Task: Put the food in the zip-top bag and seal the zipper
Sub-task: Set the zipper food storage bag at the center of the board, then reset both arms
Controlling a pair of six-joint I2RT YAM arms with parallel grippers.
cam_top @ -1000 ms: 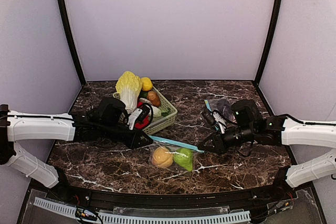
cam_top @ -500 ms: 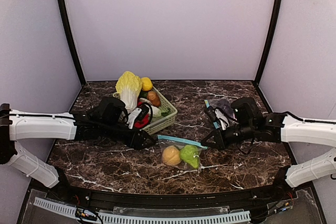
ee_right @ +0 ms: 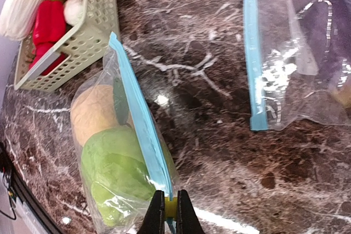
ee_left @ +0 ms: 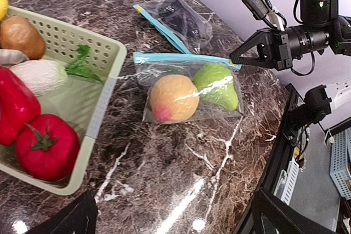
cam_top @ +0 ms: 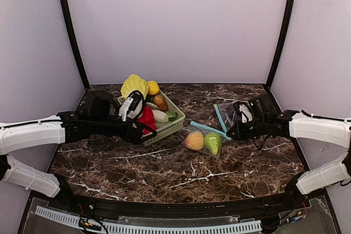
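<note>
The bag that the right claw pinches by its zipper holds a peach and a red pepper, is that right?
Not quite. Beside the peach in the bag lies a green fruit, not a red pepper, as the left wrist view shows. The right claw does pinch the bag's zipper.

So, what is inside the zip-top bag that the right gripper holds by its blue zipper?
Through the clear bag, an orange-yellow peach and a green fruit show, side by side. Anything beneath them is hidden.
</note>
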